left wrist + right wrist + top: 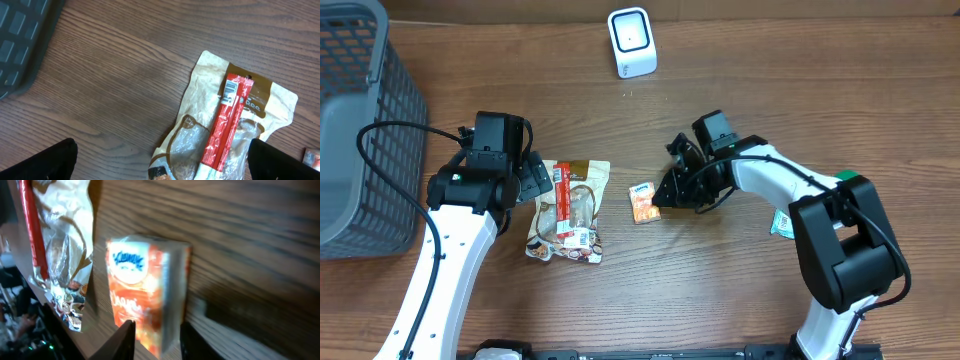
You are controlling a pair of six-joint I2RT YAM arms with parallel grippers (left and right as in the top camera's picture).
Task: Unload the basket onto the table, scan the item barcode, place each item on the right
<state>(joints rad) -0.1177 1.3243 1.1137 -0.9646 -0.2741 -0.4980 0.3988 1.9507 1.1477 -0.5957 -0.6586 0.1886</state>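
A small orange tissue pack (pixel 643 201) lies on the wooden table, blurred in the right wrist view (pixel 145 290). My right gripper (pixel 662 192) (pixel 157 325) is low at the pack's right end, its jaws slightly apart on either side of that end. The white barcode scanner (pixel 632 42) stands at the back. A tan snack pouch (pixel 570 212) (pixel 235 130) lies left of the pack, with a red stick packet (pixel 561 188) (pixel 227 125) on top of it. My left gripper (pixel 534 180) (pixel 162 167) hangs wide open over the pouch's left edge, holding nothing.
A grey mesh basket (pixel 360 120) (pixel 20 40) fills the far left. A small green and white packet (pixel 780 222) lies under the right arm's forearm. Bare wood stretches between the scanner and the items.
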